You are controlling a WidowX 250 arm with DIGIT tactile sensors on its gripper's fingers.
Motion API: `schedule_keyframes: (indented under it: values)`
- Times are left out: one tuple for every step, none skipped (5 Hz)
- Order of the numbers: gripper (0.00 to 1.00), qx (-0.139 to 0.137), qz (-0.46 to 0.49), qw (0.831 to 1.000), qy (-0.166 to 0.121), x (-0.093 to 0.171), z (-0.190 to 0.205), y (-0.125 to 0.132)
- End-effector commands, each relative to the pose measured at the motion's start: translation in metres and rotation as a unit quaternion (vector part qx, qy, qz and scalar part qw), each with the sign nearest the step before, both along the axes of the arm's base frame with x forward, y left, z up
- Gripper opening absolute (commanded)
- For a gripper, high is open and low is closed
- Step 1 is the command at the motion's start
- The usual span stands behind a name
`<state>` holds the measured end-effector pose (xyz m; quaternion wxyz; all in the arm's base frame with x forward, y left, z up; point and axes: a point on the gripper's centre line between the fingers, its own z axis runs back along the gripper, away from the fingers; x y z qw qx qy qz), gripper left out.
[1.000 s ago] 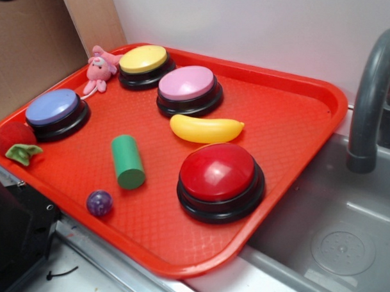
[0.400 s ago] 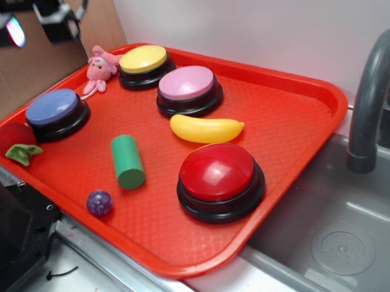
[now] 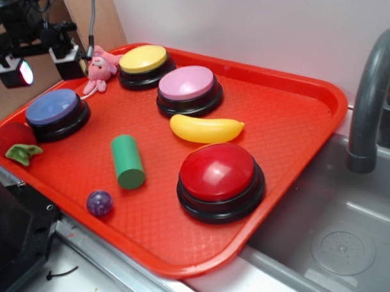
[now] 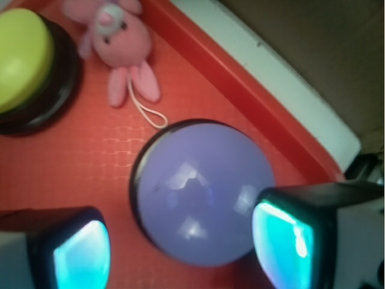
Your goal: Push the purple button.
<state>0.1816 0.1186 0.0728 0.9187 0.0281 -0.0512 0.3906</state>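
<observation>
Lowered since the earlier frames: gripper (image 3: pixel 41 63), now hanging above the purple button (image 3: pixel 52 107) at the tray's back-left corner, not touching it. Fingers (image 4: pixel 295 235) spread wide, with nothing between them; seen from the wrist view flanking the button's periwinkle dome (image 4: pixel 201 189), one pad at each lower side. Purple button seated on a black base, on the red tray (image 3: pixel 297 126), near the left rim. Pink plush rabbit (image 3: pixel 100 68) just behind it, cord trailing to the button's edge. Yellow button (image 3: pixel 142 60) at the rear, pink-lilac button (image 3: pixel 187 84) beside it. Yellow banana (image 3: pixel 206 129) mid-tray, red button (image 3: pixel 218 174) in front of it. Green cylinder (image 3: pixel 127 161) lying on its side, small glittery purple ball (image 3: pixel 99 202) near the front rim, red strawberry toy (image 3: pixel 14 141) at the left edge.
</observation>
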Motion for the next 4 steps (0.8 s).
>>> schedule_keyframes:
  values:
    - [1.00, -0.007, -0.005, 1.000, 0.006, -0.009, -0.023, 0.012]
    - [1.00, -0.007, -0.007, 1.000, 0.014, -0.009, -0.023, 0.011]
    - [1.00, -0.007, -0.025, 1.000, 0.012, -0.010, -0.003, 0.010]
    - [1.00, -0.001, -0.073, 0.997, -0.020, -0.010, 0.024, 0.009]
